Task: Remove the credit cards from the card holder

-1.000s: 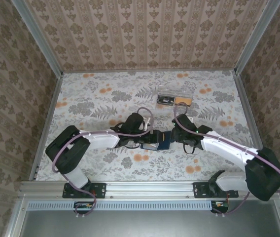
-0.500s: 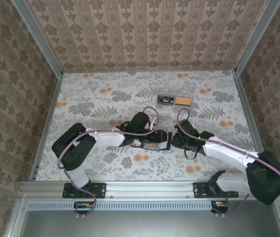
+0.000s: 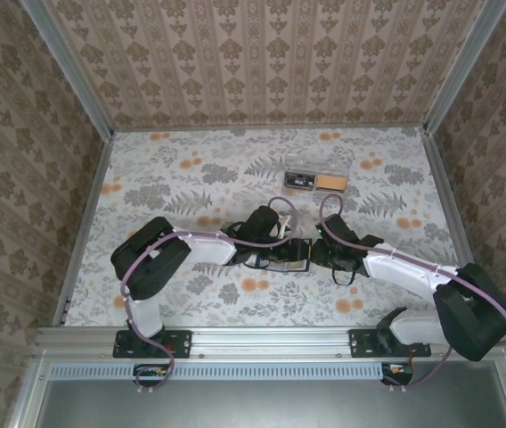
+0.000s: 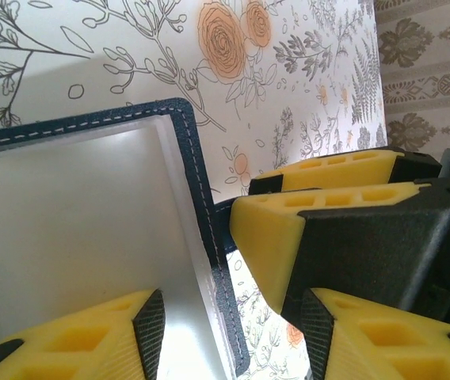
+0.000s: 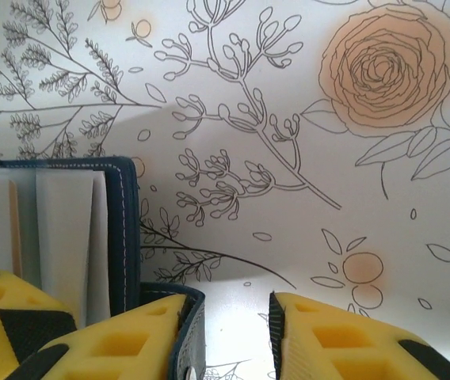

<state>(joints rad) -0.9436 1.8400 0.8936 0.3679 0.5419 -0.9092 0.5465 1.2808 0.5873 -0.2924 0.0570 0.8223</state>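
Note:
The card holder (image 3: 290, 259) lies opened on the floral table between my two grippers. In the left wrist view its grey inner face (image 4: 66, 237) has a stitched navy border. My left gripper (image 4: 229, 336) is open, and its jaws straddle that right-hand border without pressing it. The right gripper's yellow fingers (image 4: 288, 229) sit just beyond the border. In the right wrist view the card holder (image 5: 122, 229) shows pale card edges (image 5: 66, 229) inside. A navy flap (image 5: 189, 332) rests against the left finger of my right gripper (image 5: 229, 340), which is open with a gap on the flap's other side.
A clear plastic box (image 3: 317, 181) with black and tan contents stands farther back, right of centre. Patterned walls close in the table (image 3: 191, 169) at the back and both sides. A metal rail (image 3: 262, 337) runs along the near edge.
Both grippers have drawn together over the card holder, the left arm reaching further right. The left jaws have narrowed. The holder now lies flatter, with its grey inside showing.

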